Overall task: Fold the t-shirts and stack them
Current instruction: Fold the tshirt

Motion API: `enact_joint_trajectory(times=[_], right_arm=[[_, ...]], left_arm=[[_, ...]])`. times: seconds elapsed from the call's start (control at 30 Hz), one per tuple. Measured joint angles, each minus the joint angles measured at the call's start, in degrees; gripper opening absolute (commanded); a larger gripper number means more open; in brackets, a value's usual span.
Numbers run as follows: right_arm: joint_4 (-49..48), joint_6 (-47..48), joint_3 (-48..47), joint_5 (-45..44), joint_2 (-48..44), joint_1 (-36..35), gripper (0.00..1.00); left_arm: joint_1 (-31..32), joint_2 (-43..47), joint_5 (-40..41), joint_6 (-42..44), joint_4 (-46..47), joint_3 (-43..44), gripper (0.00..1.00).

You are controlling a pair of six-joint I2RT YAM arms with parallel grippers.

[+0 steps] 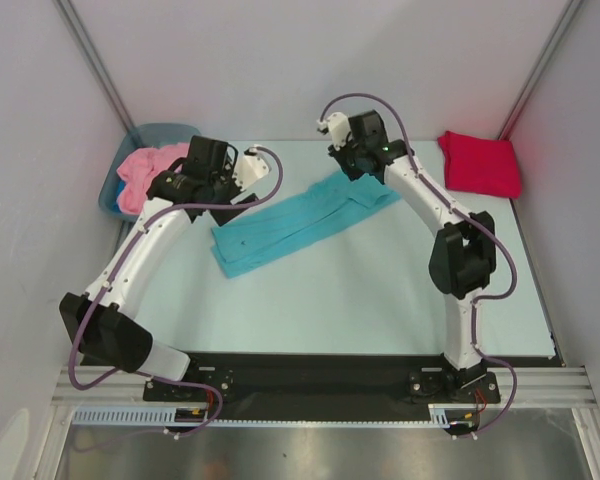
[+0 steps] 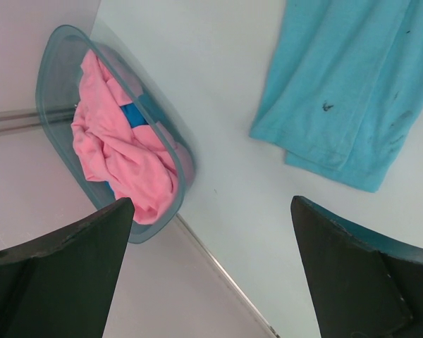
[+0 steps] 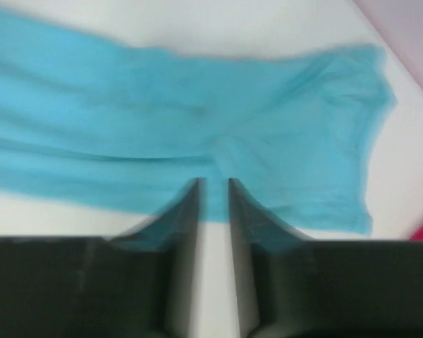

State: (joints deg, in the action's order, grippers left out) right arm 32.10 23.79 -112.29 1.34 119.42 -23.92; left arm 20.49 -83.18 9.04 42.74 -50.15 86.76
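L gripper [image 2: 211, 204] is spread as wide as it goes, nothing btwn the fingers [image 2: 70, 267], touching nothing; it hangs above the table [image 1: 380, 290] btwn the tub [image 2: 53, 63] and the near-left end of the turquoise t-shirt [image 1: 300, 225]. R gripper [image 3: 213, 184]: fingers almost together, just a thin slit btwn them w/ turquoise cloth and bare table showing through; tips sit over the near edge of the turquoise shirt, close to its far-right end. R wrist view is blurred, but the tips are well above the cloth, not touching it. Turquoise shirt is folded lengthwise into a long flat band, lying diagonally across mid-table, a few dark specks near the left end. Crimson t-shirt [image 1: 480, 163] lies folded at the far-right corner, well apart. Pink t-shirt [image 2: 120, 148] is bunched up in the tub at far left, a bit of blue showing under it.
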Motion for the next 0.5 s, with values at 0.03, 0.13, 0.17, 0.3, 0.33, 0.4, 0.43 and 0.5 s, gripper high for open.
enact_joint_trajectory(times=[0.03,0.13,0.17,0.3,0.33,0.4,0.43,0.5], right_arm=[[1.53,-0.07,0.46,2.38,-1.16,-1.31,0.0],[5.4,-0.13,0.5,8.87,-1.79,-4.46,0.0],[7.1,0.04,0.52,10.75,-1.42,-5.31,0.0],[11.82,0.52,0.02,15.5,2.34,-7.78,0.0],[12.26,0.59,-0.37,16.09,3.56,-8.24,0.0],[13.88,0.68,-1.77,17.16,7.1,-9.53,0.0],[14.75,0.66,-2.8,17.53,8.98,-10.12,0.0],[16.24,0.61,-5.55,18.01,12.31,-11.32,0.0]], left_arm=[[0.0,0.0,0.35,0.35,0.61,-0.17,1.0],[-0.66,-0.04,1.44,0.61,3.04,-1.33,1.0],[-1.25,-0.15,1.68,0.57,3.58,-1.49,1.0],[-6.4,-0.96,3.63,-2.73,6.73,-1.2,1.0],[-8.28,-1.03,4.57,-3.93,7.8,-1.2,1.0],[-11.8,-0.9,6.64,-6.25,10.1,-1.31,1.0],[-13.49,-0.63,7.78,-7.39,11.63,-1.7,1.0],[-16.37,0.2,9.86,-9.99,13.53,-2.64,1.0]])
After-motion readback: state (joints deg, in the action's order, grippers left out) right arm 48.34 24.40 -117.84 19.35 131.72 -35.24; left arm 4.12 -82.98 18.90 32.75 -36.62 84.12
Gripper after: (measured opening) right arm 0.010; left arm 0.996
